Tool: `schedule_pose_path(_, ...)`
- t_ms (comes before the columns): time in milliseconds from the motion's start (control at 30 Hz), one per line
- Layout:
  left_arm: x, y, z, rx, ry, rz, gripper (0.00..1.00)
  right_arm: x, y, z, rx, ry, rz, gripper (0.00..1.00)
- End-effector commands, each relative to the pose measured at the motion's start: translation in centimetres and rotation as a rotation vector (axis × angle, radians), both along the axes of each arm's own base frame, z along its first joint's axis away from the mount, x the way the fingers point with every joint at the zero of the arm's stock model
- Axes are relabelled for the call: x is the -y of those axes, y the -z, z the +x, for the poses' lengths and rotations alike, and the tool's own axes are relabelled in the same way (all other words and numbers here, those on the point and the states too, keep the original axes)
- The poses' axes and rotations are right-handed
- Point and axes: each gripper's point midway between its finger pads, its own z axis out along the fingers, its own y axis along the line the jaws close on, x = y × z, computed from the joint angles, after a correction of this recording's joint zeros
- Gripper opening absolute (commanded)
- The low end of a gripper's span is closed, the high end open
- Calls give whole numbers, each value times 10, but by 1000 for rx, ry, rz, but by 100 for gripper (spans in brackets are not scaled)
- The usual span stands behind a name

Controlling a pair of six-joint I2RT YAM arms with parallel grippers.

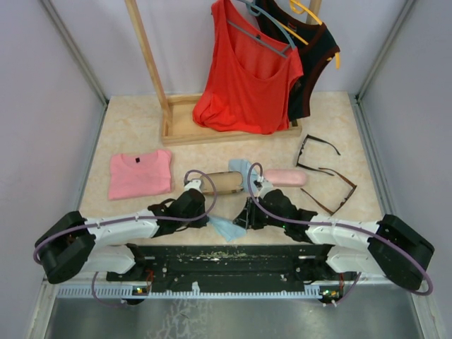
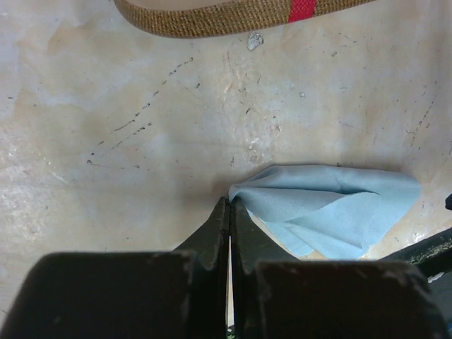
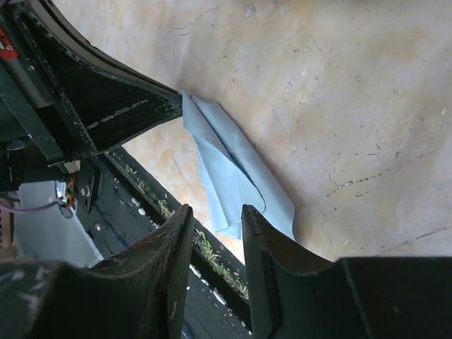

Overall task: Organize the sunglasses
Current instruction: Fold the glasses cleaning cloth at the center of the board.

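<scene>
White arms (image 1: 120, 227) with black joints — looping purple cables (image 1: 200, 171).

A pale blue cloth (image 2: 332, 212) is lying at the tip of the black left gripper (image 2: 229, 203) with a brown woven, red-banded case (image 2: 212, 22) beyond, while a pink case (image 1: 285, 176), black sunglasses (image 1: 315, 151) and reddish-brown sunglasses (image 1: 340, 191) are sitting past the right gripper (image 3: 216, 212)

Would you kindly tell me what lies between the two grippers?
A light blue cloth lies between the left gripper and right gripper, its corner pinched by the left; the top view and both wrist views show it.
</scene>
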Motion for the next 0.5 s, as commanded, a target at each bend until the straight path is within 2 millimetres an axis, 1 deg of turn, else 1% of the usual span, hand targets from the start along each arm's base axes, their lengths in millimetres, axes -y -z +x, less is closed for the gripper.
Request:
schedule_pose_path(0, -31, 30, -22, -105, -30, 116, 0, -7, -7, 8, -14, 47, 57, 36)
schedule_pose_path(333, -33, 34, -25, -118, -33, 119, 0, -14, 15, 3, -104, 47, 62, 36)
schedule_pose_path(467, -33, 33, -25, -115, -32, 115, 0, -10, 24, 5, -113, 69, 25, 36)
